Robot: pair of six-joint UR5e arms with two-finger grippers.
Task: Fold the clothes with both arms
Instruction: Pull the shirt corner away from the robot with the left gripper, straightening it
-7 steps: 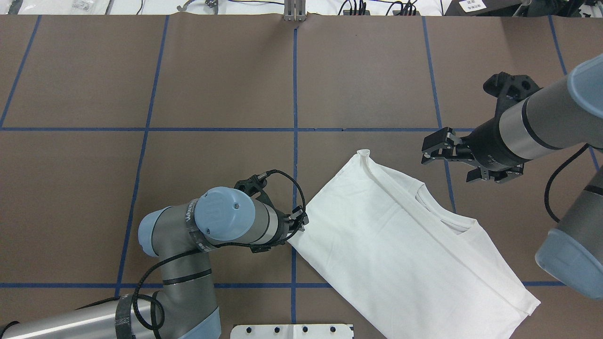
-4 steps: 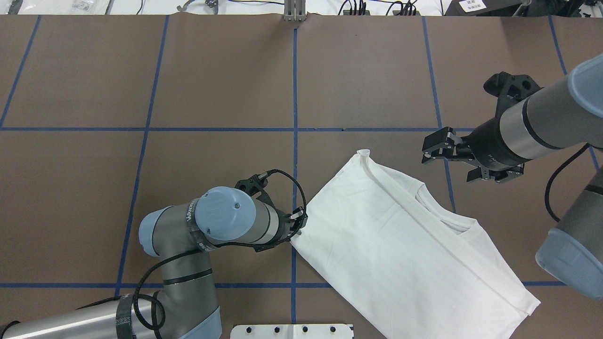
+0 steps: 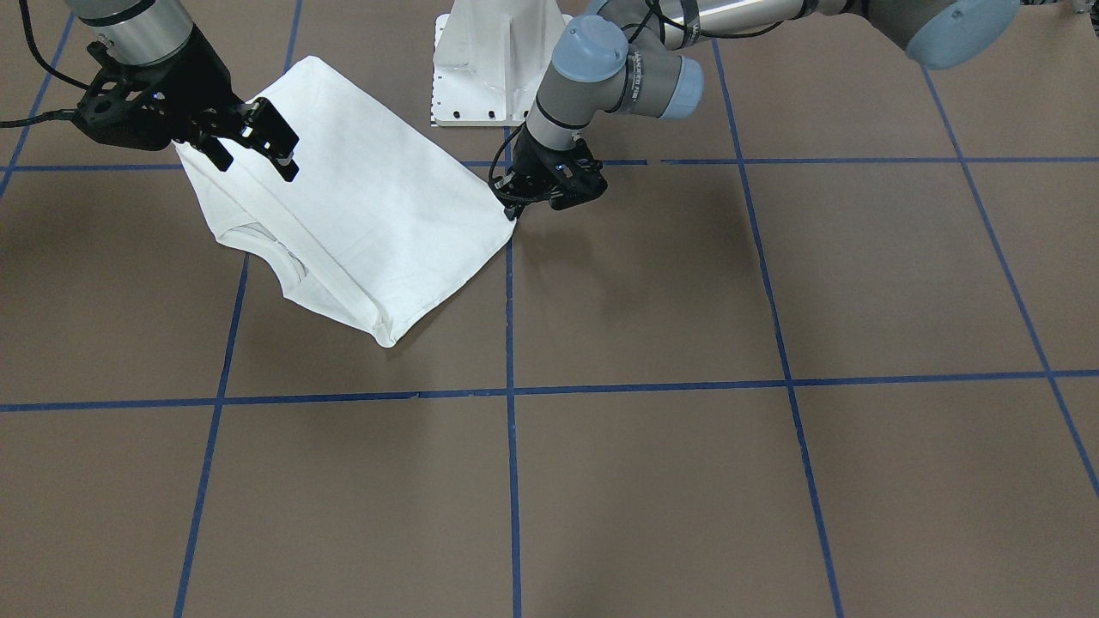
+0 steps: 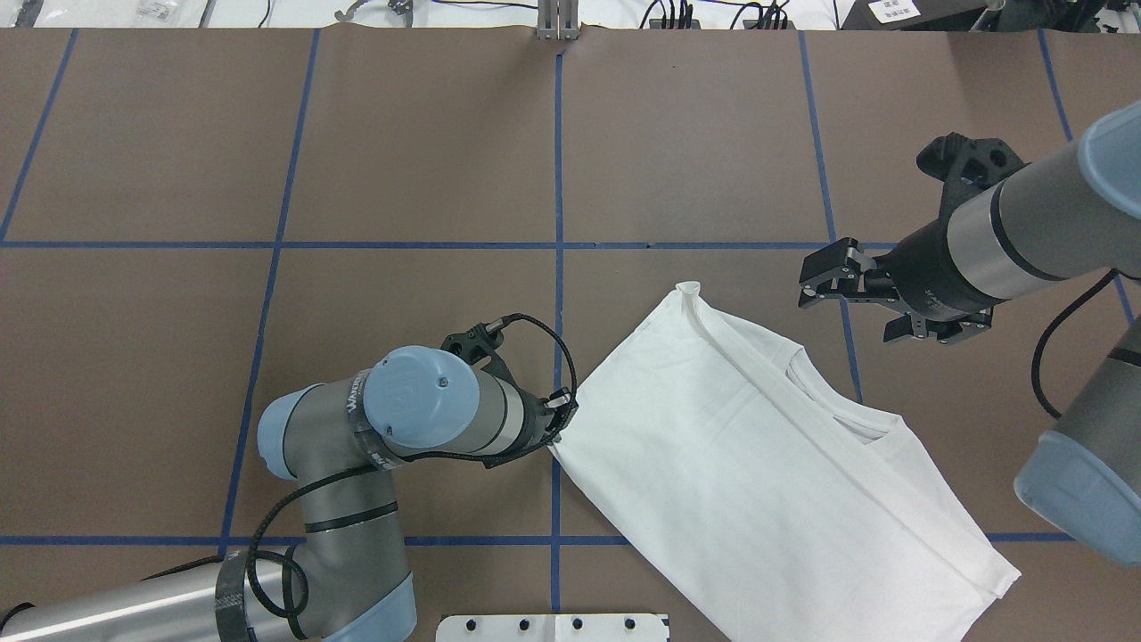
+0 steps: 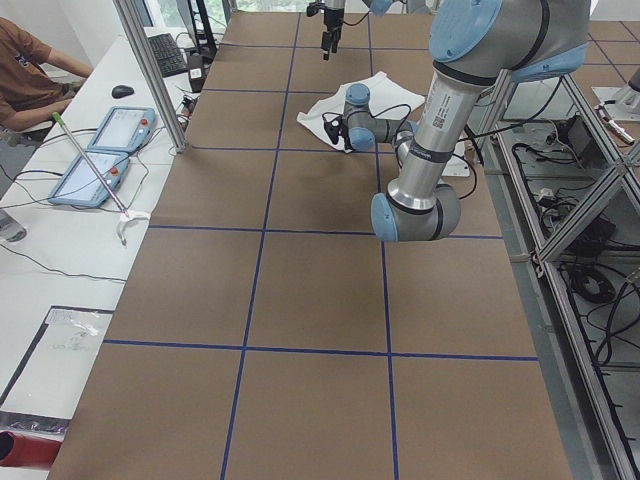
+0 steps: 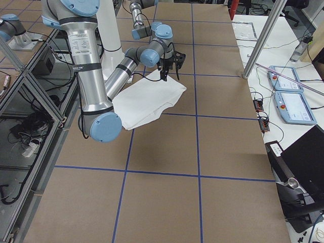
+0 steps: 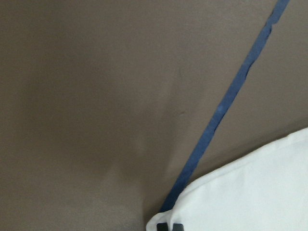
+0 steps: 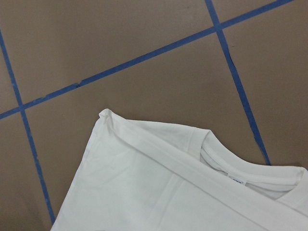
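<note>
The clothes are one white shirt (image 4: 758, 464), folded and lying plain side up right of the table's centre, but left of it seen from the front (image 3: 361, 215). Its round collar (image 8: 240, 173) with a small tag faces the right side. My left gripper (image 4: 563, 412) sits low at the shirt's left corner. In the left wrist view its fingertips (image 7: 166, 226) are closed together on that corner's hem. My right gripper (image 4: 813, 283) hovers open and holds nothing, just beyond the shirt's far edge near the collar; from the front (image 3: 275, 142) its jaws stand apart above the cloth.
Blue tape lines (image 4: 558, 241) grid the brown table. The white pedestal base (image 4: 553, 627) stands at the near edge, close to the shirt. A person (image 5: 30, 70) sits at a side desk with two control tablets (image 5: 100, 150). Metal frame posts (image 5: 150, 70) stand along the table's ends.
My left arm has shifted slightly left and away, and the shirt's left corner has moved a little with it. The right gripper has hardly moved and stays open.
</note>
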